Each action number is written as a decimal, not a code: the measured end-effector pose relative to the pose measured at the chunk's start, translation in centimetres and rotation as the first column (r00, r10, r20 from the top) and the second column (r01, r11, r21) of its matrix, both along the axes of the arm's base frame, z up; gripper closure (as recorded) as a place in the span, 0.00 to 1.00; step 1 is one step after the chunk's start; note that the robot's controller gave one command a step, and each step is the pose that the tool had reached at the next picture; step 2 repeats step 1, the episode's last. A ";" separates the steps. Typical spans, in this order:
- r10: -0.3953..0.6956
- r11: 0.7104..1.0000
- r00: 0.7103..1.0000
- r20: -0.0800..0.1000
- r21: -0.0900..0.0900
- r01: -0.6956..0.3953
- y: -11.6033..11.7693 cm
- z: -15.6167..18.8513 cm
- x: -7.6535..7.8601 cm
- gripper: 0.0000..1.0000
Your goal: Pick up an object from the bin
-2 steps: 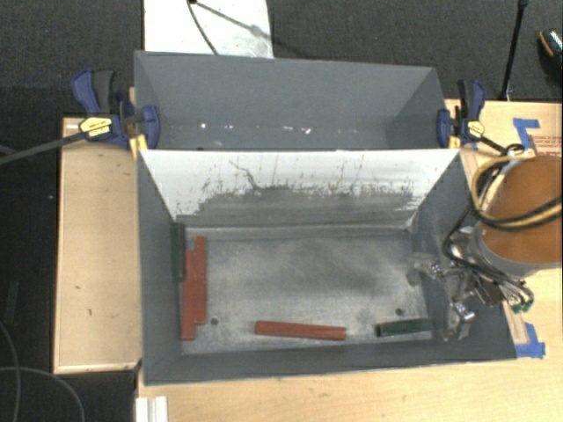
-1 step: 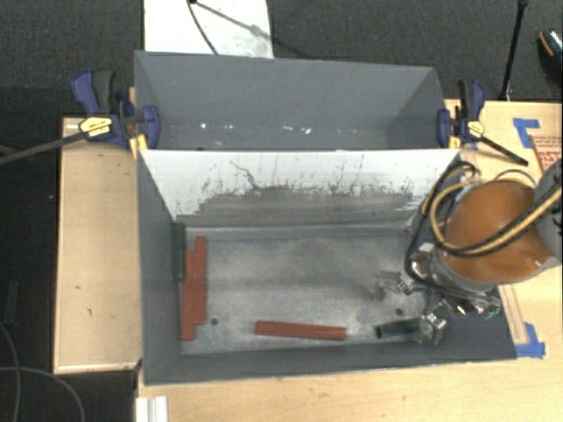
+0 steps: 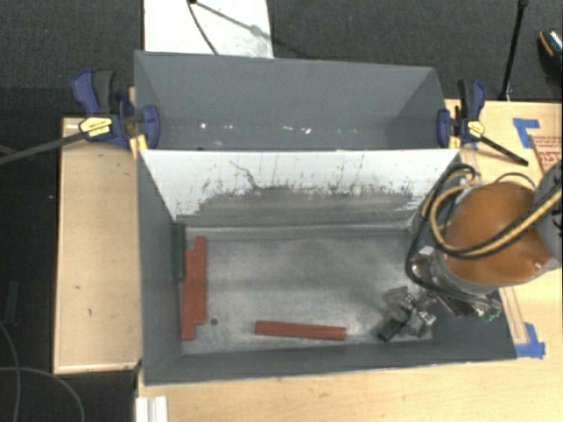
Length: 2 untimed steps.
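Where the pincer (image 3: 406, 316) hangs, a green piece (image 3: 388, 331) seemingly lies.

The arm (image 3: 554, 187) comes in from the view's right; its wrist is capped by a rounded orange cover (image 3: 493, 236), whose domed top faces up toward the camera; black and pale cables (image 3: 440, 202) loop round the cover's left and upper sides, and one strand runs across its lower half; below the cover a grey metal flange (image 3: 450, 293) shows, ringed with dark fittings; from there the wrist leans down and toward the view's left; the jaws sit at the lowest, leftmost end of the arm, a cluster of grey and dark parts pointing down and leftward.
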<state>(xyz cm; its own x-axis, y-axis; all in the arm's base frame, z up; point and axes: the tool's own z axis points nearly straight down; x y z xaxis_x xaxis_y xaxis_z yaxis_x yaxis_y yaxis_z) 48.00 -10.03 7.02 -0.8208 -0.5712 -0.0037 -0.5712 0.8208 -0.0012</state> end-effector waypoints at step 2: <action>0.013 1.000 1.000 0.008 -0.003 -0.013 0.4 16.6 1.8 1.00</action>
